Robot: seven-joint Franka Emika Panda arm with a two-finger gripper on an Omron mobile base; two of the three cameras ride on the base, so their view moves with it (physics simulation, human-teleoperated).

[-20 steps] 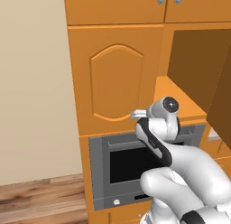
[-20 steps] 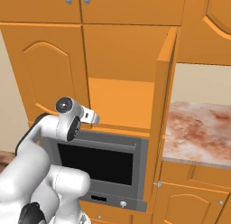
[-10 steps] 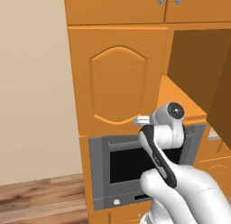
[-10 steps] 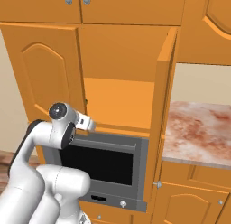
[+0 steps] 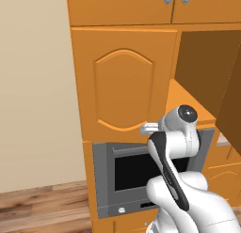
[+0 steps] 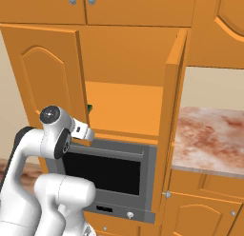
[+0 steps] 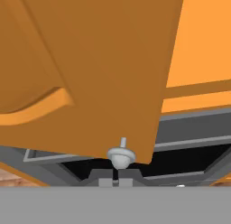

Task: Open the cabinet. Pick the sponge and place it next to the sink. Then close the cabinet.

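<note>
From 9 o'clock across, we see the cabinet point(image 6: 128, 63) with its left door point(image 6: 45, 87) ajar, gripper point(image 7: 115, 177) clamped tight on that door's small silver knob point(image 7: 120, 156), the green sponge point(image 6: 89, 109) peeking on the shelf just behind the door edge, right door point(image 6: 172, 111) swung open toward 3 o'clock.

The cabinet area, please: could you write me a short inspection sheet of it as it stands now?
Surface: marbled counter to the right.
Job's things: cabinet, right door swung fully open, left door ajar; a green bit at the shelf's left edge, perhaps the sponge.
Clutter: nothing seen.
Grippers: gripper shut on the left door's knob.
Cables: nothing seen.
Surroundings: grey oven below, short doors above, beige wall, wood floor.
</note>
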